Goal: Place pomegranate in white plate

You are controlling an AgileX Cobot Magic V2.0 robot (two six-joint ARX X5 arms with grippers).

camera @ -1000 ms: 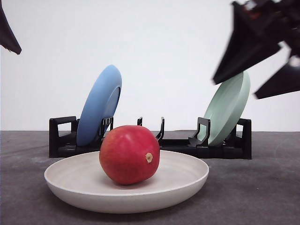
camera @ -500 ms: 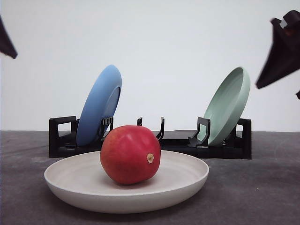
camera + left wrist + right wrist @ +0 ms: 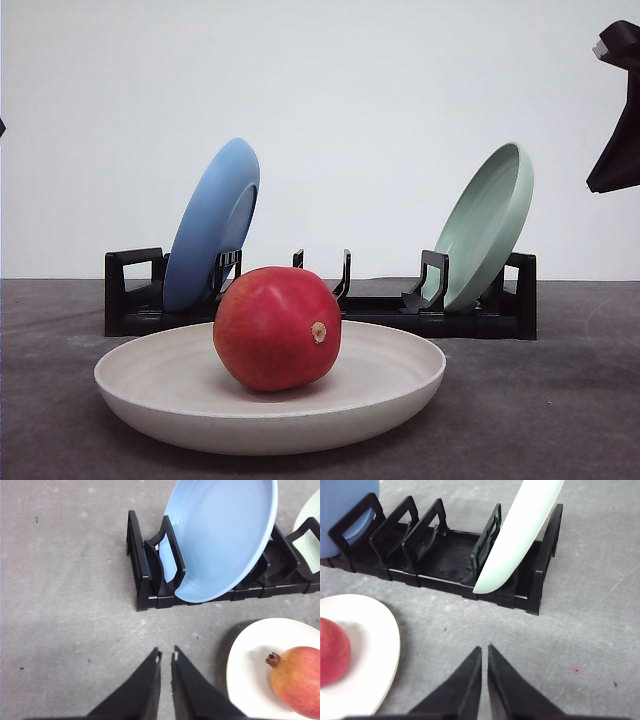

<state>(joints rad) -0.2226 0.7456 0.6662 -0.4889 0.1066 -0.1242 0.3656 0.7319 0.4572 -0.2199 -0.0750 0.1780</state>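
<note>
We've pulled the right hand (image 3: 622, 120) up & away from the white plate (image 3: 400, 395), both hands closed and empty, pomegranate (image 3: 276, 328) resting inside — task looks done.

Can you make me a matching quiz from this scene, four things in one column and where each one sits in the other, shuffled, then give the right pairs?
Things
1. pomegranate
2. white plate
3. blue plate
4. pale green plate

Places
A. leaning in the left end of the black rack
B. flat on the grey table, in front of the rack
C. leaning in the right end of the black rack
D. lying in the white plate

Pairs: 1-D, 2-B, 3-A, 4-C
</note>
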